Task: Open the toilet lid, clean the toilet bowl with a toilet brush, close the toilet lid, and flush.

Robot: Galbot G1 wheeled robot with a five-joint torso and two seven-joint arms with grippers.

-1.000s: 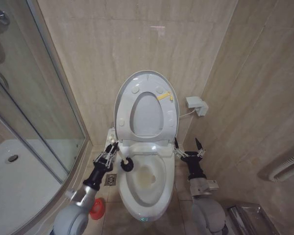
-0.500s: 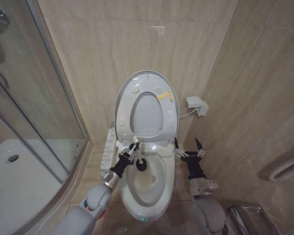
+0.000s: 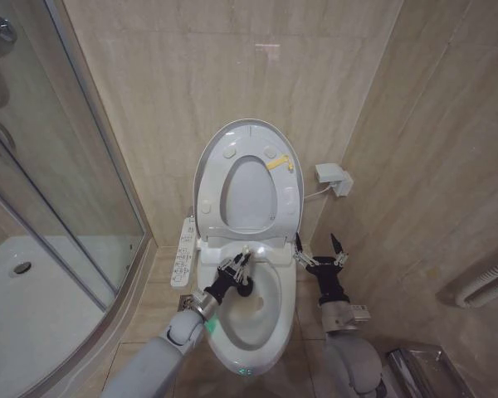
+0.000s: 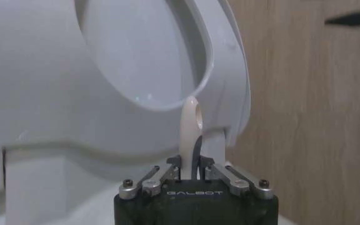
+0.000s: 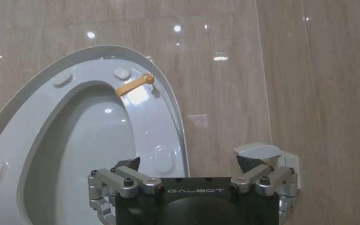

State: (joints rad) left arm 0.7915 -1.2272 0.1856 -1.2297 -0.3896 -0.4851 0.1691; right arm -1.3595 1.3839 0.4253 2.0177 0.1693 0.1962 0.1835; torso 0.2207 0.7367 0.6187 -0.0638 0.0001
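Our right gripper [image 5: 196,176] sits low in the frame with its two fingers [image 5: 120,180] spread wide apart and nothing between them. Beyond it, the toilet lid [image 5: 114,63] stands raised against the beige tiled wall [image 5: 243,70], and the ring-shaped seat [image 5: 148,126] is folded up against it, its oval opening showing the lid's glossy surface behind. We see small round bumpers [image 5: 122,73] on the seat and a yellow tag [image 5: 133,86] near its upper edge. Beside the gripper's far finger, a small white box [image 5: 258,152] is fixed to the wall.
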